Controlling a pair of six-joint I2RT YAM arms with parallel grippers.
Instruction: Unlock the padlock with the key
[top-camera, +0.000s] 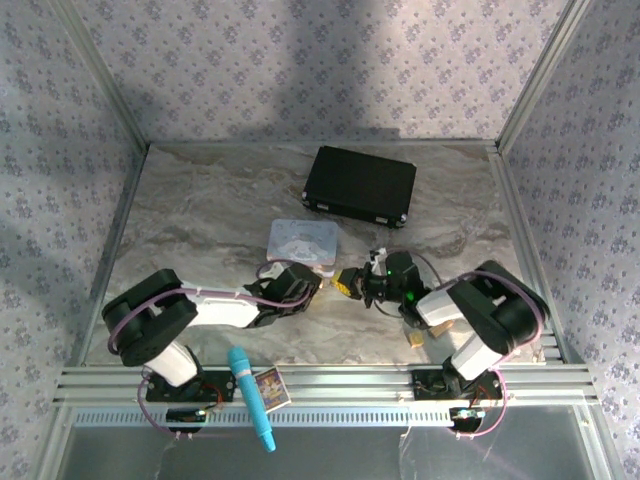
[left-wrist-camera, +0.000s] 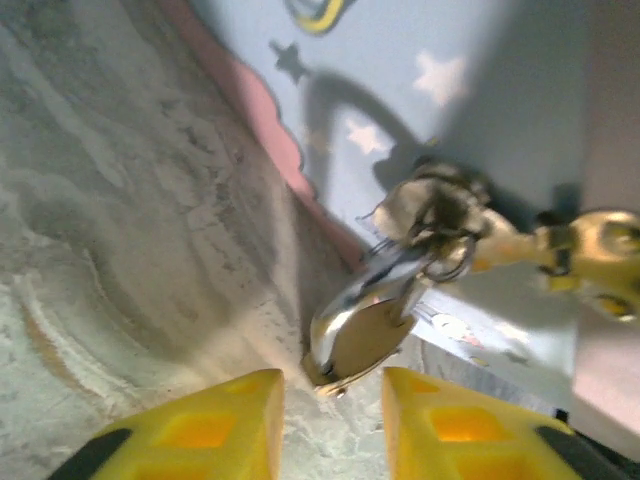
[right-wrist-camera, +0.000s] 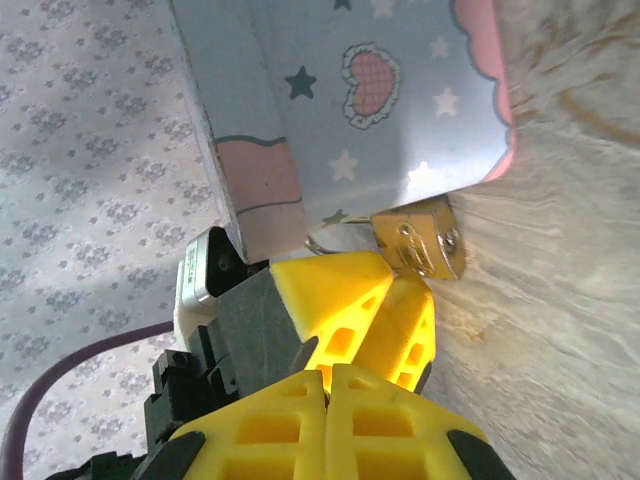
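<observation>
left claw (left-wrist-camera: 332, 376) parted, holding nothing | shackle (left-wrist-camera: 356, 335) beside tin (right-wrist-camera: 400, 100) | right claw (right-wrist-camera: 327, 373) fully closed | padlock (right-wrist-camera: 420, 250) at tin corner

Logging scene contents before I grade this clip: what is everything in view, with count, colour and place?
padlock: one, brass-gold, at the tin's corner
padlock's shackle: one, silvery, on a ring, just ahead of the left gripper
tin: one, pastel blue and pink with stars, mid-table
case: one, black, far side of the table
blocks: two, tan, beside the right arm
cylinder: one, light blue, on the near rail by the left arm's base
card: one, small and printed, beside the cylinder
table: one, grey marbled
left gripper: one, yellow fingers, open
right gripper: one, yellow fingers, shut, tips at the padlock
</observation>
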